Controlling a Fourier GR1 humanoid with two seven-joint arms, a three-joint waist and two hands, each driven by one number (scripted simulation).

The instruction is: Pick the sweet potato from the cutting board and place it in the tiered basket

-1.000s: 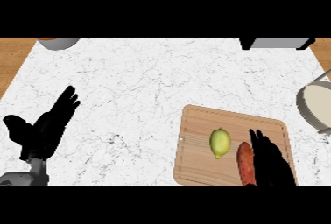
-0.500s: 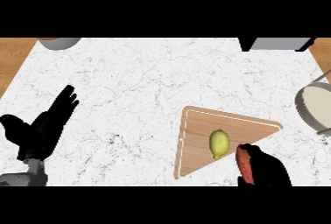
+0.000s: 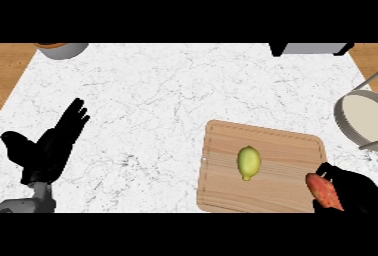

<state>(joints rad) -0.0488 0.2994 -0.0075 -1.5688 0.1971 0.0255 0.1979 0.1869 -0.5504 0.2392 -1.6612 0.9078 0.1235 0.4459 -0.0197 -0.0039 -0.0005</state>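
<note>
The sweet potato (image 3: 323,191) sits at the lower right corner of the cutting board (image 3: 258,172), a reddish-orange shape slanting from upper left to lower right in the view. The right hand (image 3: 353,192) comes in from the lower right edge and wraps it — black fingers curl round its right side and beneath it, with one tip showing just above its upper end, so the hand is clasped on the sweet potato. Its left face stays uncovered. Near the board's middle lies a yellow-green lemon (image 3: 249,162), apart from the hand. The left hand (image 3: 50,149) rests at the left edge over the white marble counter (image 3: 162,100), fingers straight and pointing up, holding nothing. A grey-rimmed tiered basket shows at the right edge — only part of it is visible.
</note>
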